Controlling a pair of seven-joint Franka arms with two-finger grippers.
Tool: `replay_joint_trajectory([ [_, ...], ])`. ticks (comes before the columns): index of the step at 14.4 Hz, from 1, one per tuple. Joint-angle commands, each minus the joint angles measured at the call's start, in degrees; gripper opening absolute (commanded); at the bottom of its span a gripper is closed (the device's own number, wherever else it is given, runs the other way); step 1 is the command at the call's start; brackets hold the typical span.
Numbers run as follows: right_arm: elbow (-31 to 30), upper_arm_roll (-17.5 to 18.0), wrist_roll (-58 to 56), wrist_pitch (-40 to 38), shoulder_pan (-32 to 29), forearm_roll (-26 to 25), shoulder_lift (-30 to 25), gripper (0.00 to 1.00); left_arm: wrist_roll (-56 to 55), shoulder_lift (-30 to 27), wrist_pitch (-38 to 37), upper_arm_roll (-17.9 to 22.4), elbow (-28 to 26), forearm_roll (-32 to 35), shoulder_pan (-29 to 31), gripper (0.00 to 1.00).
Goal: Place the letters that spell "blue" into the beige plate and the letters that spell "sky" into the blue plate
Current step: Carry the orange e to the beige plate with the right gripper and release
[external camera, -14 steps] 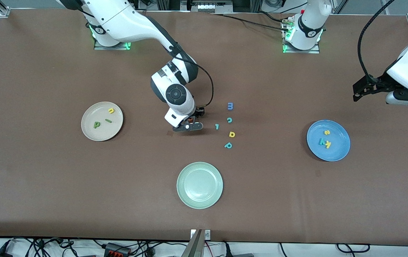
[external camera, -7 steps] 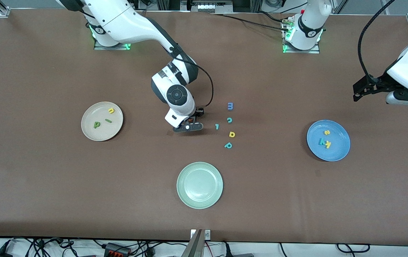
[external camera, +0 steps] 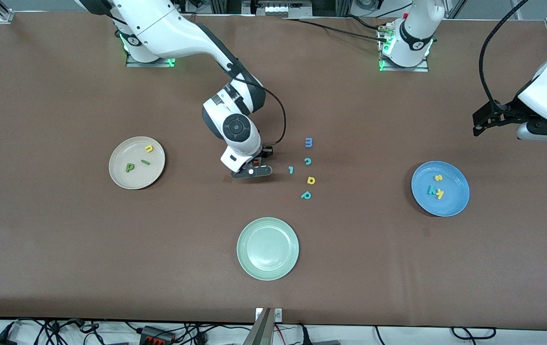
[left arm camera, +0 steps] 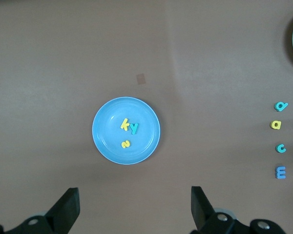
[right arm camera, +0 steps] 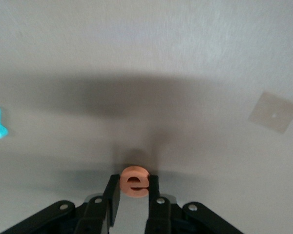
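Three letters sitting in beige plate (external camera: 119,178), three in blue plate (external camera: 453,203) — right end effector (external camera: 253,168) pinching orange e (right arm camera: 134,181); left end effector (left arm camera: 134,209) waiting, spread wide.

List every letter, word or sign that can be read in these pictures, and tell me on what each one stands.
"k", "y", "s": foam letters in the blue plate.
"e": orange letter gripped by the right end effector.
"u", "b" (or "p"), green "l": in the beige plate.
"m", "c", teal "l", "a", "p": loose on the table.
No other text is readable.
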Motion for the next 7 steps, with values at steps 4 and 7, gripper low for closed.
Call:
replay_joint_trajectory([
  [4,1.58,-1.00,-0.37,-8.90,-5.93,-1.11,-5.10,0.14,0.95,0.62,-1.39,-0.31,1.75,-0.80,-0.04,1.00],
  [7,1.40,-5.56,-4.14,-17.68,-8.40,-3.74,-6.51,0.16,0.95,0.62,-1.39,-0.31,1.75,-0.80,-0.13,1.00],
])
